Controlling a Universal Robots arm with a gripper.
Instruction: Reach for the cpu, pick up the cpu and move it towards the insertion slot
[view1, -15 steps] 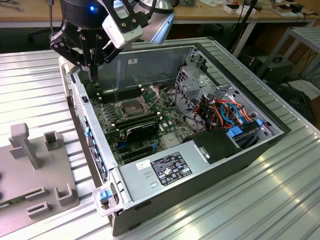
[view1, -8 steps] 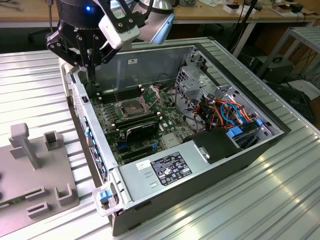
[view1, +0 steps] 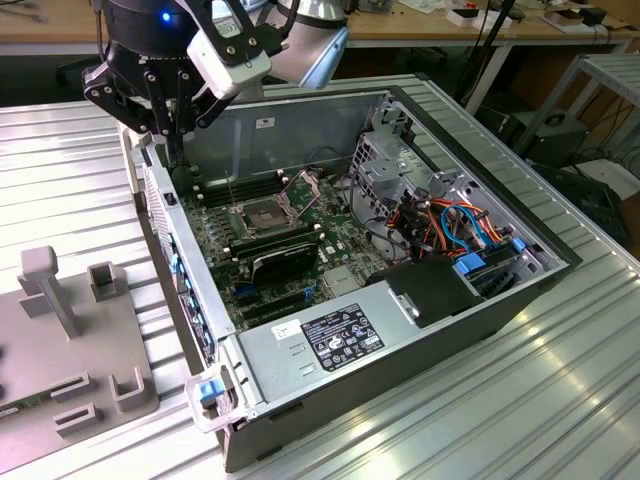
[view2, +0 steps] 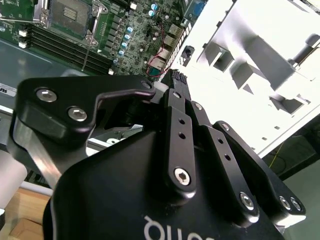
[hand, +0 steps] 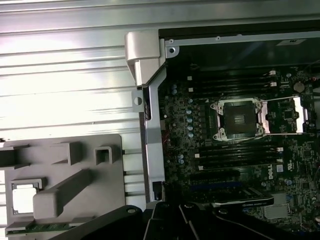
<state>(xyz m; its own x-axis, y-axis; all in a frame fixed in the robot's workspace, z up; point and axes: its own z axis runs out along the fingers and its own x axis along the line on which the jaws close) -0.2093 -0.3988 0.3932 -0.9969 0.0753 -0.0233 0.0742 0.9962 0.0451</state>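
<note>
The cpu (hand: 22, 198) is a pale square chip lying in a square pocket of the grey fixture plate (hand: 75, 200), outside the computer case. The insertion slot (view1: 262, 213) (hand: 240, 119) (view2: 70, 12) is a silver-framed socket with a dark centre on the green motherboard, its wire bracket swung open. My gripper (view1: 172, 140) (view2: 174, 80) hangs above the case's wall on the exterior view's left, between the fixture and the socket. Its black fingers meet at the tips with nothing between them. The cpu is well apart from the fingers.
The open computer case (view1: 300, 395) lies on a ribbed metal table (view1: 560, 400). Inside are memory sticks, a black card (view1: 285, 258), a drive cage (view1: 385, 160) and coloured cables (view1: 455, 225). Upright grey posts (view1: 45, 285) stand on the fixture plate.
</note>
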